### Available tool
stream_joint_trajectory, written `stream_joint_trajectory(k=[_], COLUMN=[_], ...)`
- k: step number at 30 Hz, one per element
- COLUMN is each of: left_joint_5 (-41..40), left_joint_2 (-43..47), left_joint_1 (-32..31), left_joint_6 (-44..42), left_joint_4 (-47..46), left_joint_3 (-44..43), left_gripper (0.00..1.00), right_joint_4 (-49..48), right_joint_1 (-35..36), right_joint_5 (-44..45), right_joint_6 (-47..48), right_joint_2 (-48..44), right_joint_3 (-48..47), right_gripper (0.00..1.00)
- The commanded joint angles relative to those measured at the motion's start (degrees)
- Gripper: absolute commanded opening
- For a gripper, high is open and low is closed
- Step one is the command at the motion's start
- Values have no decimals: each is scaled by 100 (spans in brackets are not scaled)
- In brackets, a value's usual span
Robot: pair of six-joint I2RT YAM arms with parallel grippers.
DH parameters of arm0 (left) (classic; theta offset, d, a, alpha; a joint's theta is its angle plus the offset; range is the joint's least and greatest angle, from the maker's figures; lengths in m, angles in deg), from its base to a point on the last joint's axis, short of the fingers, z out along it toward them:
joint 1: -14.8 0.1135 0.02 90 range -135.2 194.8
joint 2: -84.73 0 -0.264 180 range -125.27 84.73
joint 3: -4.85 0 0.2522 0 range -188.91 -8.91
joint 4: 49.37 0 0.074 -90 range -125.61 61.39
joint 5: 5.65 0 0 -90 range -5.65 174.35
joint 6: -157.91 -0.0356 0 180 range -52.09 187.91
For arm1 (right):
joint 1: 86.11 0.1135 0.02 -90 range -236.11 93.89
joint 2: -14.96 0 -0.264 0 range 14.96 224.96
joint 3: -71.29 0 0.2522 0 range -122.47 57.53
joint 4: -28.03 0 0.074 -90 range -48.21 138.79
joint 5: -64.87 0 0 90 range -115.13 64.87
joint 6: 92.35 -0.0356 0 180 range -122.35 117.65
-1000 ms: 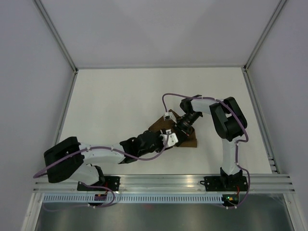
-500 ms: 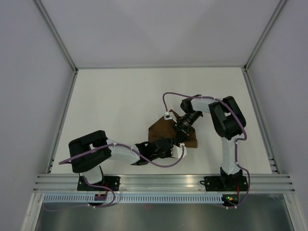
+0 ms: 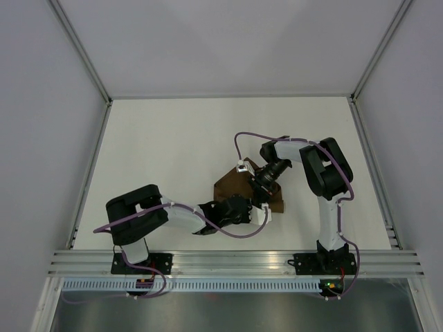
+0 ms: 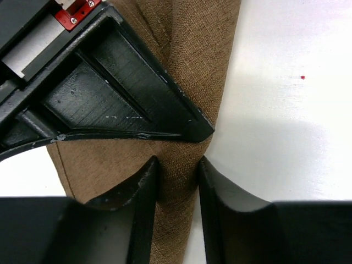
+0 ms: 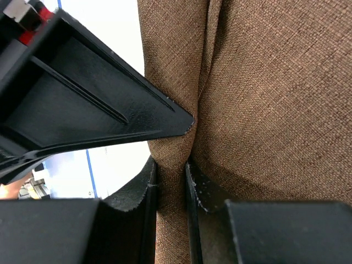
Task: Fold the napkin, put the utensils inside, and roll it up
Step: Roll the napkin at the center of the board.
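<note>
Dark-brown woven cloth napkin (image 3: 228,185), matte and unpatterned, is lying creased on the white tabletop (image 3: 173,145), near its front. Left gripper (image 4: 177,165) and right gripper (image 5: 171,165) are each pinching a raised fold of it.

arms (image 3: 331,228): white, black joints; cables (image 3: 236,144): purple; fingers (image 4: 110,93): matte black

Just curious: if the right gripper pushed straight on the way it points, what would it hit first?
Most likely the dark-brown woven cloth napkin: the right gripper pinches a fold of it.
</note>
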Motion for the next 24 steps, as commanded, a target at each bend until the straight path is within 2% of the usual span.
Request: stream_joint_trajectory(k=[1,3,4,6,7,10,12,18,22,24], left_joint_5=[430,614,711,966,1193,1686,2142,3215,3647,3910], left_joint_2=[-126,-126,-118,-100,-91,-91,-109,-276,-320,-381], left_joint_1=[121,165,226,288,358,533,657,1070,1316,1421], left_joint_6=[172,269,313,401,436,647,839,1245,1438,1622], left_joint_4=[195,336,562,783,906,1346,1715,2505,2604,2621], left_joint_3=[-206,-294,-329,-434,-470,-637,-803,-1269,-1314,-1349], left_gripper=[28,19,12,5,4,2,2,2,2,2], right_joint_4=[-603,-629,-681,-725,-726,-752,-901,-2113,-3183,-3344], right_joint_1=[13,5,5,5,5,-22,-65,-487,-908,-1277], right_joint_5=[1032,1006,997,954,875,734,620,443,777,743], right_joint_6=[339,295,277,181,163,-38,-241,-1699,-2621,-2929], right_joint_2=[349,314,288,147,77,-309,-730,-1794,-2173,-2226], right_joint_3=[107,124,141,203,221,247,273,607,844,845], right_gripper=[0,5,12,25,37,48,49,58,61,61])
